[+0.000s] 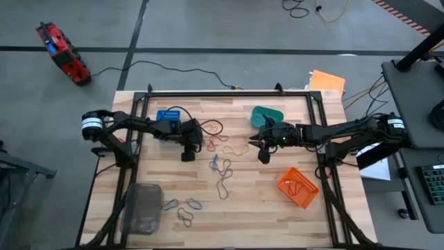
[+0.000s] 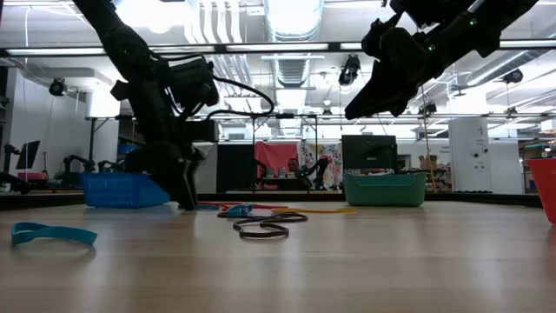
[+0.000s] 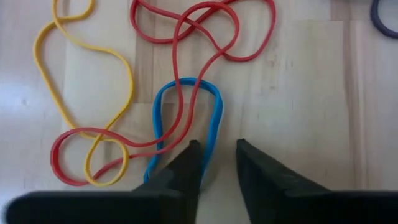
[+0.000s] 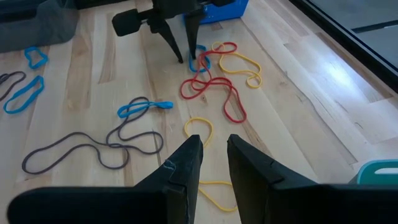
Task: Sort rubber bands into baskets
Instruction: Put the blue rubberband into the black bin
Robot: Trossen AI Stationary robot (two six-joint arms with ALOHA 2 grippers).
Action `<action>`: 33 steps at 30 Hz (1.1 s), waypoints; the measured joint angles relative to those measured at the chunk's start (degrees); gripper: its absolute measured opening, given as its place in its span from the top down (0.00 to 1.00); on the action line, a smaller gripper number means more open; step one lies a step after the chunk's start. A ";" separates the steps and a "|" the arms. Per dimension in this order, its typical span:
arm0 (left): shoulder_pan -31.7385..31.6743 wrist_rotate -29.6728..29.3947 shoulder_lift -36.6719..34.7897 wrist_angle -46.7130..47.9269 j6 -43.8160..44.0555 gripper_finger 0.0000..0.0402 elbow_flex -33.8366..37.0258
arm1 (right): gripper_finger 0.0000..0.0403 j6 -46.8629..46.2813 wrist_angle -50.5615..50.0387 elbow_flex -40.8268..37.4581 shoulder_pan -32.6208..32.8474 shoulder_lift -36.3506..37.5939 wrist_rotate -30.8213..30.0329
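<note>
Down on pale wood, left hand (image 3: 214,163) straddles a thin blue loop (image 3: 186,118).

Pale planked wood table (image 1: 277,208), smooth rubber bands (image 3: 186,118), perforated plastic baskets (image 1: 298,187)

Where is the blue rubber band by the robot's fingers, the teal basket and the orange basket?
blue rubber band (image 3: 214,109), left wrist view, on its side strand.
teal basket (image 1: 266,113), high view, on its rim.
orange basket (image 1: 306,199), high view, on its mesh wall.
</note>
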State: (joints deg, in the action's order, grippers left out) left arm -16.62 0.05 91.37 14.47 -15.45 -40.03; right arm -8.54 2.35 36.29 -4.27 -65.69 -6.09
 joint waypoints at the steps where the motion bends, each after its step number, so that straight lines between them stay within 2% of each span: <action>1: 0.00 0.00 0.00 0.06 -0.04 0.85 0.02 | 0.82 0.00 0.00 0.00 0.02 0.00 0.00; 5: -0.04 0.83 -0.02 0.29 -0.13 0.98 0.06 | 0.82 -0.02 0.00 0.00 0.02 0.00 0.00; 10: 0.21 1.97 -0.54 0.51 0.67 1.00 0.17 | 0.82 -0.11 0.00 0.00 0.02 0.00 0.00; 16: 1.30 7.35 -1.43 2.01 2.34 1.00 0.32 | 0.82 -0.61 -0.02 0.00 0.02 0.00 0.00; 25: 5.09 11.27 -2.67 6.13 5.82 1.00 0.34 | 0.82 -0.59 -0.04 -0.09 0.02 0.00 0.02; 33: 9.08 13.25 -9.08 5.11 6.70 1.00 0.39 | 0.82 -0.48 -0.02 -0.09 0.02 0.00 0.02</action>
State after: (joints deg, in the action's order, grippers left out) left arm -7.54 13.30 82.29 19.58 -8.74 -39.64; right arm -9.01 2.33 36.21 -4.25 -65.69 -6.07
